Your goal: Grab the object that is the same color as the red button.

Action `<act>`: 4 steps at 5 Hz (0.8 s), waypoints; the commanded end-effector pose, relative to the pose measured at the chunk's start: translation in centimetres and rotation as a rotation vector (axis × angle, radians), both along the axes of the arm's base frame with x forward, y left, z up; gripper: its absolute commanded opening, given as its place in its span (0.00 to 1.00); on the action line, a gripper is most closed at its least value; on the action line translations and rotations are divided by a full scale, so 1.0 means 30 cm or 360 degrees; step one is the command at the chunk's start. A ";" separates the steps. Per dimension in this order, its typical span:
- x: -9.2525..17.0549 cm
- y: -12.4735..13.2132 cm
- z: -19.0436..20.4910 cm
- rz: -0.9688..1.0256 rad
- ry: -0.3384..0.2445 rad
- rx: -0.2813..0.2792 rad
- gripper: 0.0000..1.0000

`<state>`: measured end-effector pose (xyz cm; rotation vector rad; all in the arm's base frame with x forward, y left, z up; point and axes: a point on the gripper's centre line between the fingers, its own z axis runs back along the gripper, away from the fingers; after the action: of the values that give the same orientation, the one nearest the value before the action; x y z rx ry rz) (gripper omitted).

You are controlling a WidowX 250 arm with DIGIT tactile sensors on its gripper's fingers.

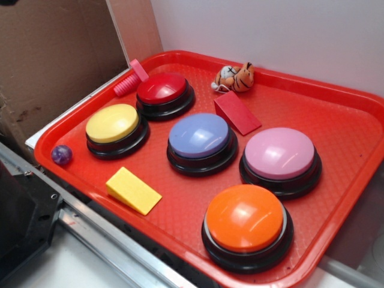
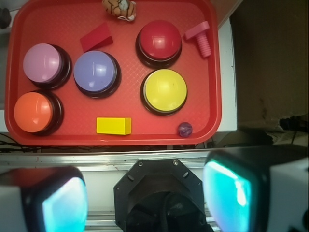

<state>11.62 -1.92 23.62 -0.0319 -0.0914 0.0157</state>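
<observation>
A red tray (image 1: 336, 102) held five buttons. The red button (image 1: 162, 89) sat at eleven o'clock. The red wedge (image 1: 237, 113) lay at three o'clock from it, near a toy tiger (image 1: 235, 78). The fingers (image 2: 145, 198) were wide apart, holding nothing.

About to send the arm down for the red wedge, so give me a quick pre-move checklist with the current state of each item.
1. Target found: red wedge lies on the tray, matching the red button in color. Ok.
2. Gripper empty and open: fingers spread wide, nothing between them. Ok.
3. Gripper above target: it sits off the tray's near edge, far from the wedge. Not ok.
4. Room around the wedge: the tiger toy sits right beside its far end; whether they touch, cannot tell.
5. Lookalikes apart: yellow wedge and pink bolt lie well away. Ok.
</observation>
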 end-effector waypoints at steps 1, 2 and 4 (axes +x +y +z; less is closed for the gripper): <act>0.000 0.000 0.000 0.0000 0.0000 0.0000 1.00; 0.100 -0.031 -0.061 0.0244 0.0001 -0.0014 1.00; 0.270 -0.078 -0.195 0.0668 -0.0065 -0.0190 1.00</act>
<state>19.30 -4.82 16.88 -0.1191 -0.1024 0.4312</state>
